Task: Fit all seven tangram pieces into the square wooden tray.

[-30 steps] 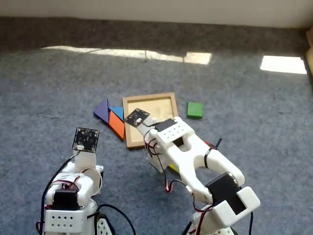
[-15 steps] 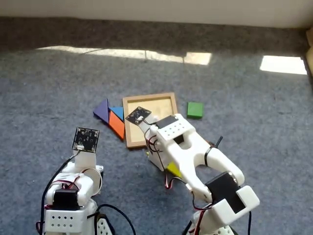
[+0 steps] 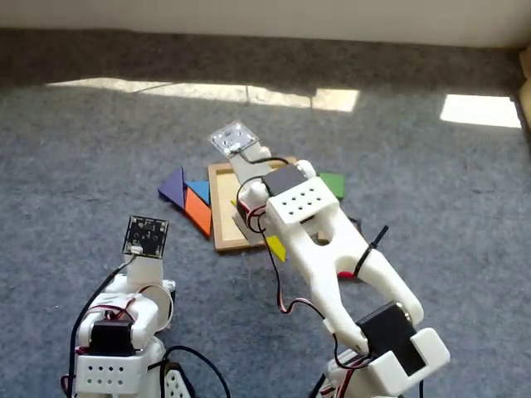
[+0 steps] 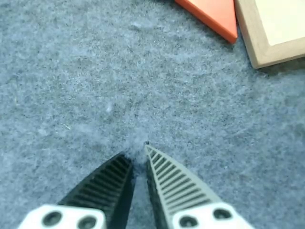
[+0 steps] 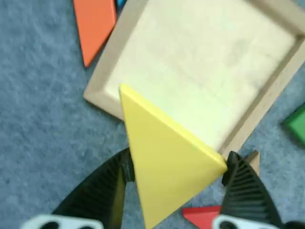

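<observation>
The square wooden tray (image 3: 219, 217) lies on the grey carpet with nothing inside it (image 5: 107, 62). My right gripper (image 5: 177, 168) is shut on a yellow triangle (image 5: 164, 155), held above the tray's near corner; the piece shows under the arm (image 3: 275, 247). Left of the tray lie a purple triangle (image 3: 172, 186), a blue piece (image 3: 199, 190) and an orange piece (image 3: 197, 212) (image 5: 97, 23). A green square (image 3: 337, 184) sits to the tray's right, and a red piece (image 5: 202, 217) lies near the tray's front. My left gripper (image 4: 139, 155) is shut over bare carpet, short of the orange piece (image 4: 212, 14).
The right arm (image 3: 332, 249) covers most of the tray and the carpet in front of it. The left arm (image 3: 124, 332) stays at the near left. Sunlit patches (image 3: 481, 109) lie on the carpet at the back.
The right arm has stretched forward over the tray, carrying the yellow triangle from the carpet in front up to the tray's near corner. The left arm has not moved.
</observation>
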Tool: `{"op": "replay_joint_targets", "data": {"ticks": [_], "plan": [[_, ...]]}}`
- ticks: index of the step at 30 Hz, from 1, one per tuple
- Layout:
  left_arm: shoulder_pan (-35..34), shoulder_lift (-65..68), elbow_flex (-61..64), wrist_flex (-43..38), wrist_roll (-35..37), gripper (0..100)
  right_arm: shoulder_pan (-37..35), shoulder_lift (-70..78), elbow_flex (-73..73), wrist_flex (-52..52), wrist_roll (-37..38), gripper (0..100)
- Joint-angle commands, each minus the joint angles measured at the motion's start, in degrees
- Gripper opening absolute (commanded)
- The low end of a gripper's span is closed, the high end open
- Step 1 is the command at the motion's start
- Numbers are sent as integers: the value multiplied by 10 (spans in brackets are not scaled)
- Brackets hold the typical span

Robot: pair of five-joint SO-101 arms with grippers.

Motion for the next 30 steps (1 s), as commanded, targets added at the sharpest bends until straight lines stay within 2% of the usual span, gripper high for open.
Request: {"op": "replay_joint_targets", "data": {"ticks": [1,9,17,22,27,30], "plan": [[-5,-13,12,2,-2,6,5,-30,-46,-65,-59,209],[-5,-13,12,2,-2,6,1,82,-51,-201,-169,209],[-5,-13,12,2,-2,6,1,128,-51,-278,-253,209],[-5,-13,12,2,-2,6,-11,154,-60,-279,-294,218],[-5,-13,12,2,-2,6,-29,182,-98,-224,-293,364],[-5,-13,12,2,-2,6,-36,188,-145,-167,-286,382]]}}
